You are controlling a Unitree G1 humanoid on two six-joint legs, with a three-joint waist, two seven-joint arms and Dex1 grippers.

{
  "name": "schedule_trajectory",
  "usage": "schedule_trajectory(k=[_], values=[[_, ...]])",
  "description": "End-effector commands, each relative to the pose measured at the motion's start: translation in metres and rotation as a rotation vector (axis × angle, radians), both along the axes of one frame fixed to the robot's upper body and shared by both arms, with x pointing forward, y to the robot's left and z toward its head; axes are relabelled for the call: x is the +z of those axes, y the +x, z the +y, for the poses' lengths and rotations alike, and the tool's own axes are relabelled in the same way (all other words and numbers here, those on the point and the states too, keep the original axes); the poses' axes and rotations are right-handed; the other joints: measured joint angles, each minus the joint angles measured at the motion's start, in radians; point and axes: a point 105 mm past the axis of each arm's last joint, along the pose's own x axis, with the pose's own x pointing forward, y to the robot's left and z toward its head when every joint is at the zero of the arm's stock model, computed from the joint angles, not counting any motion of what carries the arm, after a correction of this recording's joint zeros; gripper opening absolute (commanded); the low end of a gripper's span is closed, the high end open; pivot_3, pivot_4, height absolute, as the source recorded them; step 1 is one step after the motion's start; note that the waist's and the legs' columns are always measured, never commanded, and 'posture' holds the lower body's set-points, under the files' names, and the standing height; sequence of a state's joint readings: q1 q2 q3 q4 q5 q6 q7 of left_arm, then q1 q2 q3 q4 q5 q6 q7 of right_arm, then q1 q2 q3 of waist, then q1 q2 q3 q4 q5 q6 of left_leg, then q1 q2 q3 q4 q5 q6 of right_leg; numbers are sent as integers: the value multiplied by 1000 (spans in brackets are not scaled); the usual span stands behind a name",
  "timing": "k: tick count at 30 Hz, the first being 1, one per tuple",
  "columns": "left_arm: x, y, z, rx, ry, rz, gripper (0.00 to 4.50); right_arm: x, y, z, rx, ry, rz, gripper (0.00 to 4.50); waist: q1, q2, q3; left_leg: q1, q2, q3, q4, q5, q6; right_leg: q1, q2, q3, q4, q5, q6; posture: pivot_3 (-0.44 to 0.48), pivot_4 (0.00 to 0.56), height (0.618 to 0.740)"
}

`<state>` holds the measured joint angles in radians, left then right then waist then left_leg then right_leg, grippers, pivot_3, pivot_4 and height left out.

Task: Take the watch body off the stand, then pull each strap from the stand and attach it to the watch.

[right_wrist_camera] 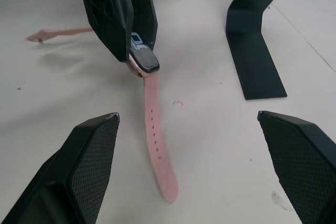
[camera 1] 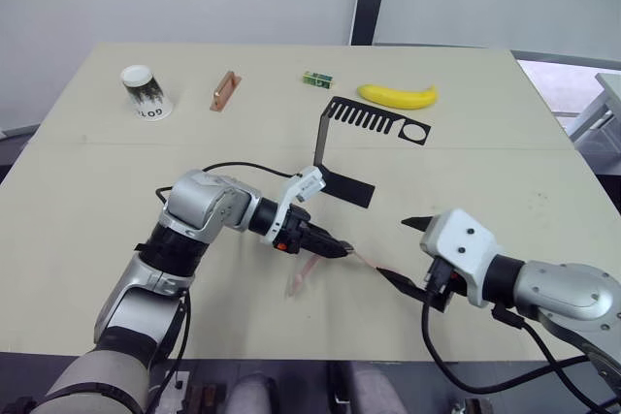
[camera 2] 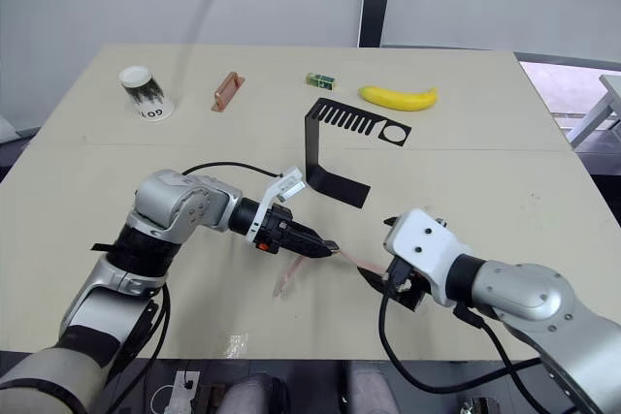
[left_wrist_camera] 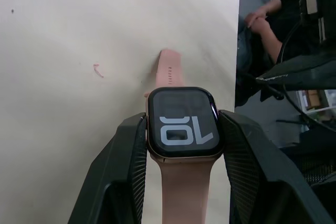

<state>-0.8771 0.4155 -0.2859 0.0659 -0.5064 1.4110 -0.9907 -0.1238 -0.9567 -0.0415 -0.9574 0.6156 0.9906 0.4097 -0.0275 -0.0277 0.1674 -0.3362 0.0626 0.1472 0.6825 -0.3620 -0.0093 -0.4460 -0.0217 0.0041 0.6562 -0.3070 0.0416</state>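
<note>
Head views: the left claw (camera 1: 335, 248) grips the watch body (camera 1: 342, 248) above the bench (camera 1: 97, 172), in front of the stand (camera 1: 342, 147); the right claw (camera 1: 412, 254) is spread open nearby. Left wrist view: both straps (left_wrist_camera: 181, 192) join the clamped body. Right wrist view: one strap (right_wrist_camera: 157, 145) trails towards the open fingers (right_wrist_camera: 84, 171).

I am working in what appears to be a robotics test room. Evidence: a plain beige table (camera 1: 116, 191) set against bare grey walls, carrying unrelated sample items, namely a paper cup (camera 1: 146, 92), a banana (camera 1: 398, 96), a small green box (camera 1: 316, 79). A seated person (left_wrist_camera: 262, 24) waits beside cabled equipment.
</note>
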Motion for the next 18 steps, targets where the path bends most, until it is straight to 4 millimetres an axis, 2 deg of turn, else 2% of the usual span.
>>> schedule_trajectory(k=[1,8,15,18], values=[[13,2,-5,12,-47,34,1598,6,-7,15,22,-8,-49,4474,1,0,0,0,0,0,0,0,0,0,0,0,0,0,0,0,150,740],[22,3,-9,32,-104,101,1598,1,-5,30,20,56,10,4474,0,0,0,-1,0,0,0,0,0,-1,0,0,1,0,0,0,150,740],[27,0,-9,9,-136,90,1598,1,4,26,-17,34,-1,4474,0,0,0,0,0,0,0,0,0,-1,-1,-1,1,0,0,0,150,740],[27,1,-10,13,-143,89,1598,1,5,26,-19,36,-3,3619,-1,0,0,0,0,0,0,0,0,-1,-1,-1,1,0,0,0,150,740]])
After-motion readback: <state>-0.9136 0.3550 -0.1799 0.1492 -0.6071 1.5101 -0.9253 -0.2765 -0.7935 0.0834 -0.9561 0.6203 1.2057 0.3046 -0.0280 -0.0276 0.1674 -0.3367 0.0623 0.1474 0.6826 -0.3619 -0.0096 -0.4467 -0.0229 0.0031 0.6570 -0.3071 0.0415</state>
